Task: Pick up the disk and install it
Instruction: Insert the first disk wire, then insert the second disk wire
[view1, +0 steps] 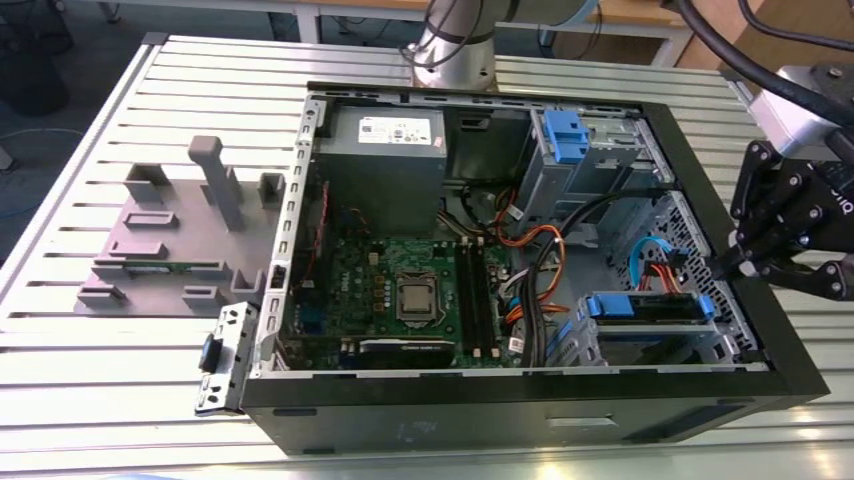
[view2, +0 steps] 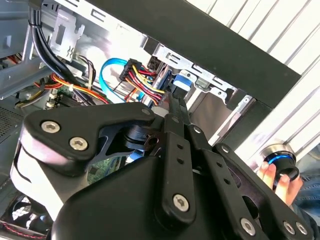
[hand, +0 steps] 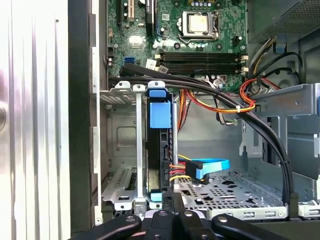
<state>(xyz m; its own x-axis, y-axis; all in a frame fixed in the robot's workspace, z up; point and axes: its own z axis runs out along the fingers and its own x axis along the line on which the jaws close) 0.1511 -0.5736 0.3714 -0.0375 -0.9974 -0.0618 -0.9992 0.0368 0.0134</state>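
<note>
The disk (view1: 650, 306) sits in the drive cage at the near corner of the open computer case (view1: 694, 190), on the exterior view's right, with its blue bracket showing. In the first wrist view the disk (hand: 160, 150) stands edge-on between the cage's metal rails, blue tab at one end. A coloured power lead and a blue data cable (hand: 210, 167) reach its side. My gripper (view1: 731, 268) hangs over the case's wall just beside that cage. In both wrist views its fingers (view2: 175, 107) lie together, shut and holding nothing, and the gripper (hand: 172, 199) points at the disk's end without touching it.
A blue latch sits on the far bay's metal cage. Thick black cables (hand: 260, 130) and orange wires cross the case above the motherboard (view1: 400, 290). A grey plastic stand (view1: 174, 230) is on the slatted table at the exterior view's left. A person's hand (view2: 277, 177) rests by a blue-ringed knob.
</note>
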